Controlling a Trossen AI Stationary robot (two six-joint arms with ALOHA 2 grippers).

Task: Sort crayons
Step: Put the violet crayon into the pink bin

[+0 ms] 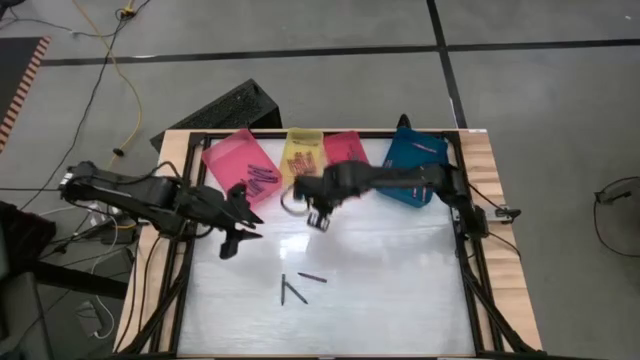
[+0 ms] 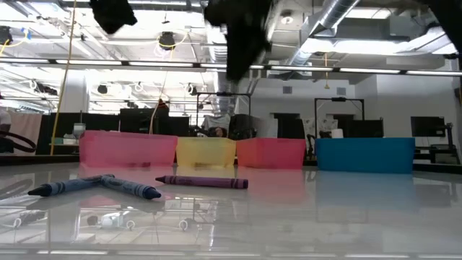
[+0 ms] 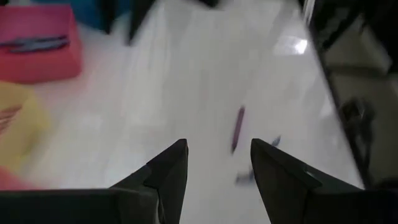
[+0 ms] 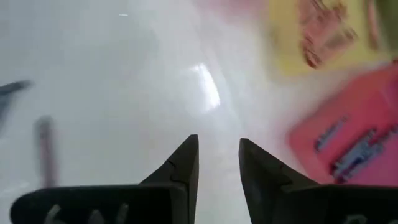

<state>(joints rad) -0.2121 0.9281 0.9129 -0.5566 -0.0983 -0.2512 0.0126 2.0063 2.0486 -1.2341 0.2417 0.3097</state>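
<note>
Purple crayon (image 2: 202,182): flat on the white table (image 1: 380,280), long axis nearly across the table's width, pointed tip toward the left arm's side in the low view; lies apart from the blue pair.
Blue crayons (image 2: 97,187): 2, flat, meeting in a narrow V, tips near each other at 1 end, splayed at the other; just beside the purple one, closer to the table's front edge.
Sorted crayons: dark ones in the pink tray (image 1: 240,160), reddish ones in the yellow tray (image 1: 302,152); long axes mixed, individual sticks hard to make out.
Red tray (image 1: 345,147): partly covered by the right arm; contents not readable from above.
Blue tray (image 1: 412,160): partly hidden under the right arm.
Left gripper (image 1: 240,235): above the table's left part, fingers spread, nothing between them.
Right gripper (image 1: 318,220): above the table in front of the yellow tray, fingers parted by a narrow gap, empty.
Low view: both arms cut off at the top edge, only dark shapes.
</note>
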